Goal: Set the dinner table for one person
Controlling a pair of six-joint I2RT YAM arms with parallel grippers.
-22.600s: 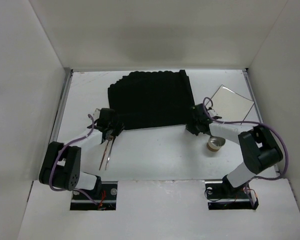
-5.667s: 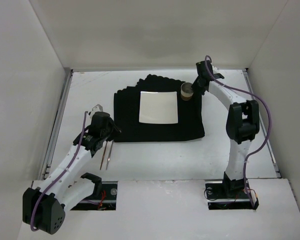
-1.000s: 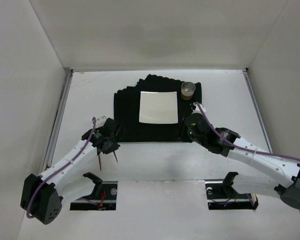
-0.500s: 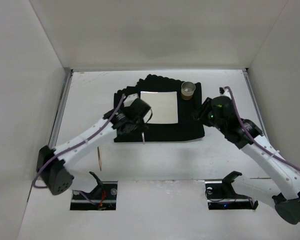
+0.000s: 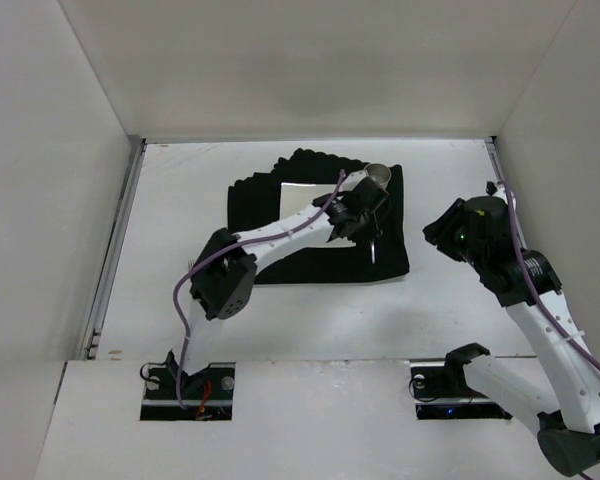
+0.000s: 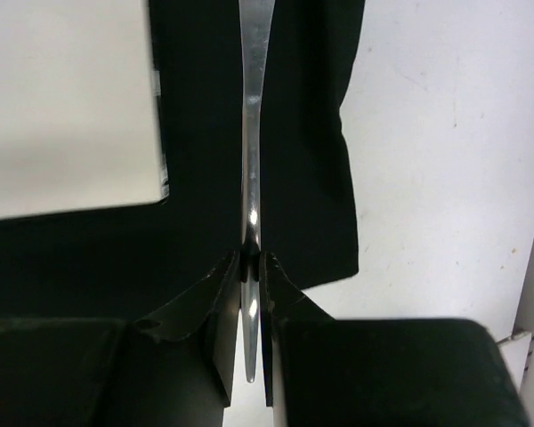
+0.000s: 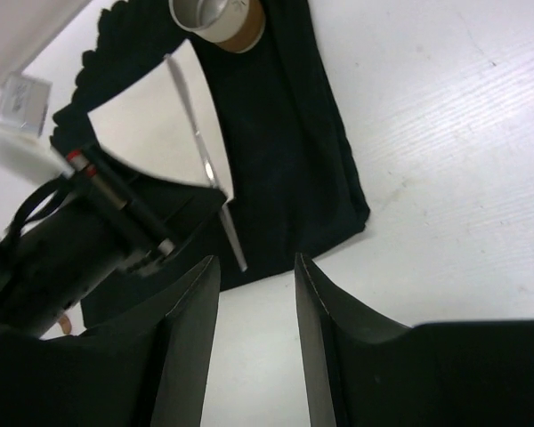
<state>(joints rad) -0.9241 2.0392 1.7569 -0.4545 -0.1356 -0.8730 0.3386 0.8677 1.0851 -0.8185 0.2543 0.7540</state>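
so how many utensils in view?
1. A silver utensil held by the left gripper, over the black placemat right of the plate. Another could be hidden under the left arm.

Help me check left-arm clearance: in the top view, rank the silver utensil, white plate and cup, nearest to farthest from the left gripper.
1. Silver utensil: clamped in the left gripper.
2. White plate: just left of it, on the placemat.
3. Cup: beyond, at the placemat's far right corner.

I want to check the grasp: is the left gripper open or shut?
Shut. In its wrist view the left gripper pinches a slim metal utensil from both sides, over the black placemat.
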